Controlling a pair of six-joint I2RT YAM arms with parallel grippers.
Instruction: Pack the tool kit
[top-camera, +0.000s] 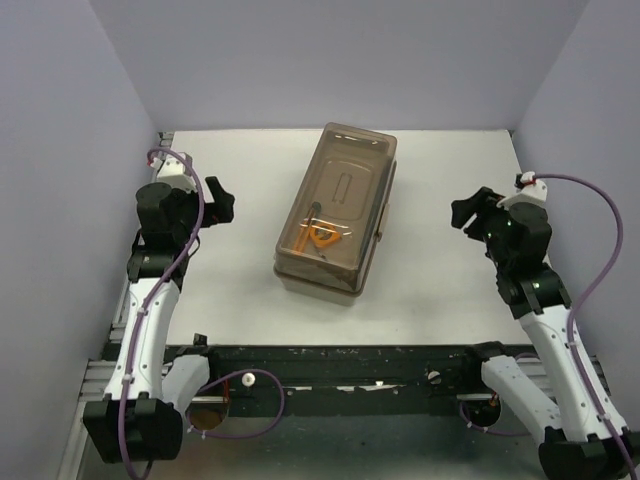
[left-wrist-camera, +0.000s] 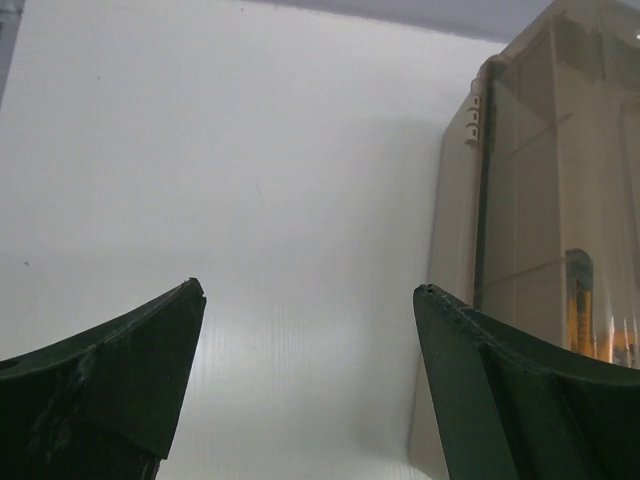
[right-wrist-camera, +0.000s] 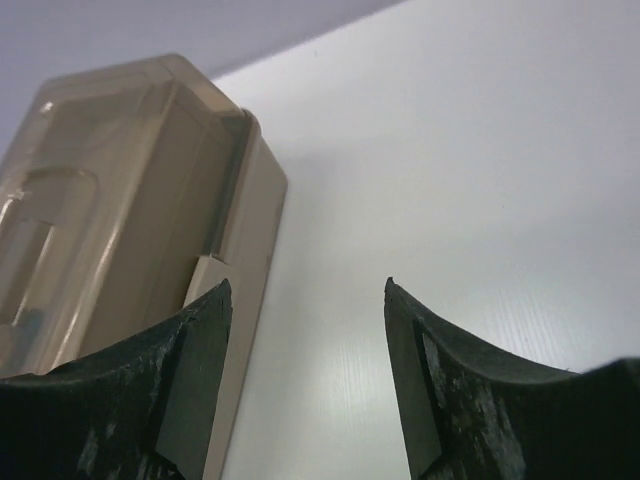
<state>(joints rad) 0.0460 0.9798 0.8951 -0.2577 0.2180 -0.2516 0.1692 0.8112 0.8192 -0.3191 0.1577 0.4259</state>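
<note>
Your toolbox (top-camera: 335, 210) sits in the middle of the flat white table (top-camera: 230, 290). It is a smooth beige plastic box with a see-through brown lid and orange tools (top-camera: 322, 240) inside. Your left claw (left-wrist-camera: 310, 290) and right claw (right-wrist-camera: 307, 285) gape wide, holding nothing.

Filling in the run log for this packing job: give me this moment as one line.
toolbox: lid down, mid-table | orange tool: inside, under lid | left gripper: open, empty | right gripper: open, empty
</note>
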